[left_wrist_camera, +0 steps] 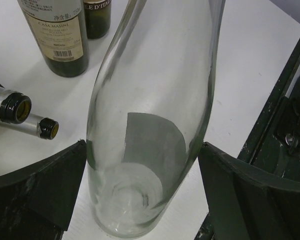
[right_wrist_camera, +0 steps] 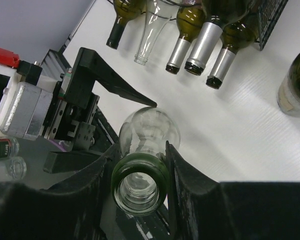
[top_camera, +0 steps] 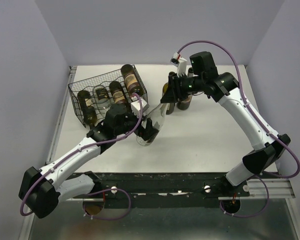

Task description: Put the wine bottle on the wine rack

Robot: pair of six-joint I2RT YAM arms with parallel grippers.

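The wine bottle (top_camera: 148,136) is clear glass and is held tilted above the white table just right of the wine rack (top_camera: 76,91). My right gripper (top_camera: 171,95) is shut on its neck, just under the green-tinted mouth (right_wrist_camera: 138,186). My left gripper (top_camera: 149,129) is open, and its dark fingers (left_wrist_camera: 40,185) flank the bottle's lower body (left_wrist_camera: 150,100) close to the glass. In the right wrist view the right gripper (right_wrist_camera: 140,150) pinches the neck, and the left gripper's fingers (right_wrist_camera: 115,85) reach around the base. The black wire rack holds several lying bottles.
Necks of the racked bottles (right_wrist_camera: 197,47) stick out towards the middle of the table, and two show in the left wrist view (left_wrist_camera: 15,107). Two dark bottles (top_camera: 185,102) stand upright behind the right gripper, one with a white label (left_wrist_camera: 60,40). The black table edge (left_wrist_camera: 275,125) lies close by.
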